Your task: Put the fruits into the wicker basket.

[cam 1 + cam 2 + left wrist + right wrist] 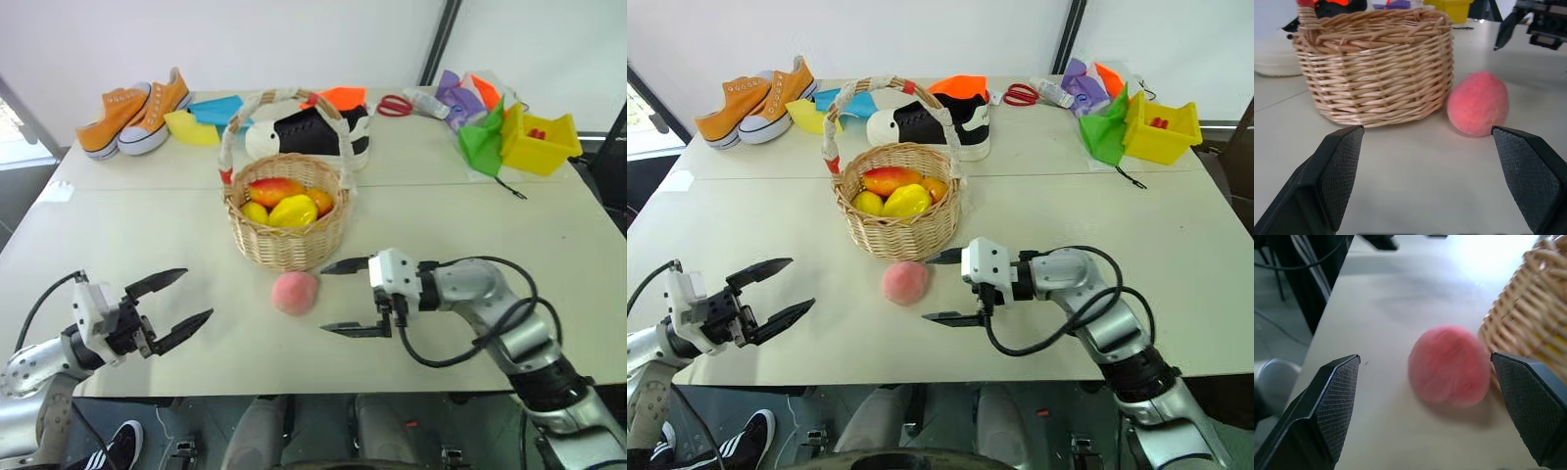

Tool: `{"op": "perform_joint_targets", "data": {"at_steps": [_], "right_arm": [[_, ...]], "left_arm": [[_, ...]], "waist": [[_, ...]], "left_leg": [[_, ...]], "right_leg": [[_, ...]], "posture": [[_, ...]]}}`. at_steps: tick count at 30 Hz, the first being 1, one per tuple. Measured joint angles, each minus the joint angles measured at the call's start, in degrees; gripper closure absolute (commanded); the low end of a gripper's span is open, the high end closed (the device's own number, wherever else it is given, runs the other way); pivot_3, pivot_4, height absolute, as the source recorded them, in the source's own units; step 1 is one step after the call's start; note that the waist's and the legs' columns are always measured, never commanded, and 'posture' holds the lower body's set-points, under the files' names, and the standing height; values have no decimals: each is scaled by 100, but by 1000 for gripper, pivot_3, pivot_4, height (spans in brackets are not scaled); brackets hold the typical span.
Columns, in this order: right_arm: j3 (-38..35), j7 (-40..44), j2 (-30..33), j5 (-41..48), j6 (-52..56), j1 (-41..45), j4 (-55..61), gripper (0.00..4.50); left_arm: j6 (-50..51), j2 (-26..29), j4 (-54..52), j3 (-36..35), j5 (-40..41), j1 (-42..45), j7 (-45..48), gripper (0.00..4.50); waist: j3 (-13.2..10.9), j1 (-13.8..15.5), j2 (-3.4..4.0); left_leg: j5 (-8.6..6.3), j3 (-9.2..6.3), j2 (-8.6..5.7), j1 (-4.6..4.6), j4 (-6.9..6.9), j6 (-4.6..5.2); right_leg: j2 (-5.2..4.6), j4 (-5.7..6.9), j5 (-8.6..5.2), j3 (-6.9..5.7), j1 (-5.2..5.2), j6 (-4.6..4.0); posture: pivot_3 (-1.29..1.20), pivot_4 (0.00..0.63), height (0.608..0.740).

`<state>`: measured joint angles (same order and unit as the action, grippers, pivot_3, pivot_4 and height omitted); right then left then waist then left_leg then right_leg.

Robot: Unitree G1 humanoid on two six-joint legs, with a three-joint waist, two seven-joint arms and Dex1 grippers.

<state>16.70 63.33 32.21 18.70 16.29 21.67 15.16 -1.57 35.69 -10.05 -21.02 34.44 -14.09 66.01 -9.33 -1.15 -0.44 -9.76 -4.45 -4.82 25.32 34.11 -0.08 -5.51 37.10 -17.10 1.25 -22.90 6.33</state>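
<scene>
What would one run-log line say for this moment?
peach: on table beside wicker basket | mango: in basket | right gripper: open, facing peach | left gripper: open

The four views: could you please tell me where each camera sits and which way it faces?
Head views: look down over table, both hands, left hand, right hand.
Left wrist view: along its own fingers at wicker basket, peach.
Right wrist view: along its own fingers at peach.
Shared: peach, basket.
</scene>
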Motion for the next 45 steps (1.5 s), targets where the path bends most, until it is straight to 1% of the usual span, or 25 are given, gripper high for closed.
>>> {"op": "perform_joint_targets", "data": {"at_steps": [1, 4, 10, 14, 18, 26, 28, 29, 30, 31, 32, 36, 39, 41, 43, 45], "right_arm": [[95, 16, -180, -36, -75, 167, -142, 46], [341, 98, -374, -272, -382, 455, -448, 46], [601, 113, -757, -498, -576, 615, -907, 46], [692, -40, -1078, -750, -747, 725, -1336, 46], [756, -73, -1137, -912, -852, 735, -1586, 46], [766, -139, -1264, -1138, -982, 785, -2026, 46], [771, -118, -1269, -1178, -1048, 809, -2151, 555], [764, -110, -1265, -1187, -1076, 810, -2218, 888], [757, -105, -1259, -1190, -1108, 815, -2235, 1369], [757, -102, -1259, -1199, -1129, 821, -2256, 1651], [757, -97, -1258, -1208, -1144, 825, -2264, 1786], [744, -28, -1234, -1207, -1135, 830, -2247, 1786], [705, 85, -1086, -1101, -892, 827, -2053, 1786], [528, 194, -957, -851, -579, 827, -1754, 1786], [193, 325, -718, -269, 122, 886, -1265, 1786], [-179, 393, -532, 218, 725, 1146, -963, 1786]], "left_arm": [[-1, -3, -46, 7, -1, -33, 11, 0], [-1, -20, -151, 21, -4, -100, 12, 0], [-1, -28, -232, 72, -7, -140, -7, 0], [-1, -39, -242, 114, -8, -153, -28, 0], [-2, -45, -242, 120, -11, -155, -54, 0], [-7, -72, -242, 191, -17, -125, -113, 0], [-8, -75, -242, 198, -17, -126, -119, 0], [-8, -75, -242, 199, -17, -130, -118, 0], [-8, -75, -242, 199, -17, -137, -117, 0], [-8, -75, -242, 199, -17, -138, -115, 0], [-8, -75, -242, 199, -17, -145, -111, 0], [-12, -75, -242, 199, -17, -188, -88, 0], [-12, -76, -245, 199, -17, -191, -91, 0], [-10, -79, -250, 199, -14, -188, -118, 0], [4, -87, -249, 187, 8, -148, -165, 0], [29, -95, -243, 157, 85, -80, -238, 0]], "waist": [[0, -3, 0], [1, 42, -1], [1, 41, -2], [1, 21, -2], [1, 31, -2], [1, 20, -2], [1, 21, -2], [1, 23, -2], [1, 23, -2], [1, 24, -2], [1, 25, -2], [1, 28, -2], [1, 32, -2], [1, 35, -1], [0, 41, 0], [0, 43, 0]], "left_leg": [[0, 0, 2, 0, -1, 0], [1, -3, 1, 1, -2, 1], [0, -2, -4, 0, 0, -1], [0, -3, -2, -2, -2, -2], [0, -3, -3, -2, -2, -3], [1, -2, -4, -3, -2, -3], [1, -2, -4, -4, -2, -4], [1, -2, -4, -4, -2, -4], [1, -2, -5, -4, -2, -4], [1, -2, -5, -4, -2, -4], [1, -2, -4, -4, -2, -4], [1, -2, -4, -4, -2, -4], [1, -2, -5, -4, -1, -4], [1, -2, -5, -3, -1, -4], [1, -3, -4, -1, -1, -4], [1, -3, -4, -1, 0, -4]], "right_leg": [[2, 2, 0, -1, -1, 0], [2, 0, 0, -6, -19, 1], [1, 1, 2, -4, -17, 0], [3, 8, 3, -4, -22, 1], [3, 9, 10, -5, -22, 14], [4, 12, 11, -4, -22, 15], [4, 13, 11, -4, -22, 15], [4, 13, 11, -4, -21, 16], [3, 13, 11, -4, -21, 15], [3, 13, 11, -4, -21, 15], [3, 13, 11, -4, -21, 16], [3, 13, 11, -4, -21, 16], [2, 12, 10, -3, -21, 15], [2, 12, 9, -3, -21, 12], [1, 11, 3, -3, -22, 2], [0, 12, 3, -3, -22, 1]], "posture": [[0, 150, 740], [0, 150, 740], [0, 150, 740], [0, 150, 740], [0, 150, 740], [0, 150, 740], [0, 150, 740], [0, 150, 740], [0, 150, 740], [0, 150, 740], [0, 150, 740], [0, 150, 740], [0, 150, 740], [0, 150, 740], [0, 150, 740], [0, 150, 740]]}}
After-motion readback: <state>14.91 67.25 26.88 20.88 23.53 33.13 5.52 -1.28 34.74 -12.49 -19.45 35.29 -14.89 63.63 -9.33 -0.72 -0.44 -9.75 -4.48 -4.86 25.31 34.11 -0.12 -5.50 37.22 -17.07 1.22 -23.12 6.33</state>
